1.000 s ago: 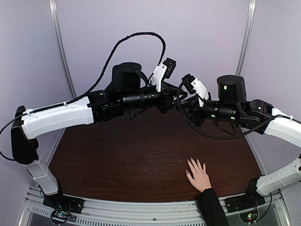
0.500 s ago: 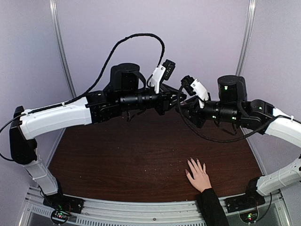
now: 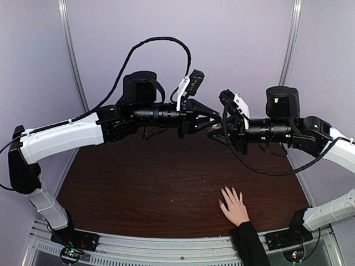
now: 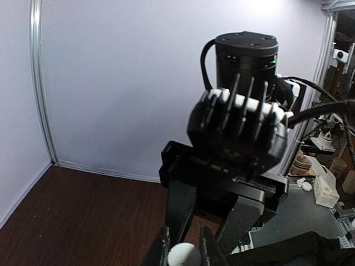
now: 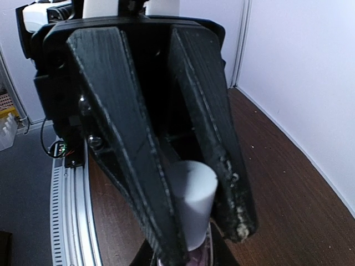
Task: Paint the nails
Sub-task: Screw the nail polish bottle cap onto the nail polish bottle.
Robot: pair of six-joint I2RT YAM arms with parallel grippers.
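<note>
High above the middle of the worktop (image 3: 138, 188): left claw (image 4: 184, 252) pinched shut on a pale round cap (image 5: 191, 199), gripped squarely between both fingers. Directly opposite, nose to nose with it, right claw (image 3: 218, 132) closed too, apparently around the small bottle (image 5: 195, 258) beneath that cap. Only a pinkish sliver of glass to go on in the right wrist view, so taken as a judgement.

Down at the near right of the worktop, well apart from both claws: a hand (image 3: 235, 208), palm down, fingers spread, black sleeve (image 3: 250, 244) running off the near edge. At the fingertips, the nails (image 3: 224, 191), too small from above to tell painted from bare.

Looks like the uncapping step, with brushing yet to come.

Treat the nails as small, hard, slightly curved and slick, set on soft living fingers liable to flinch. No gripping there at all, only a light stroke from base to tip. Take hold of the cap instead, probably the handle of the brush: light, smooth, stiff, prone to twist, so grip across its middle. Keep the bottle upright: light, glassy, breakable, quick to spill.
</note>
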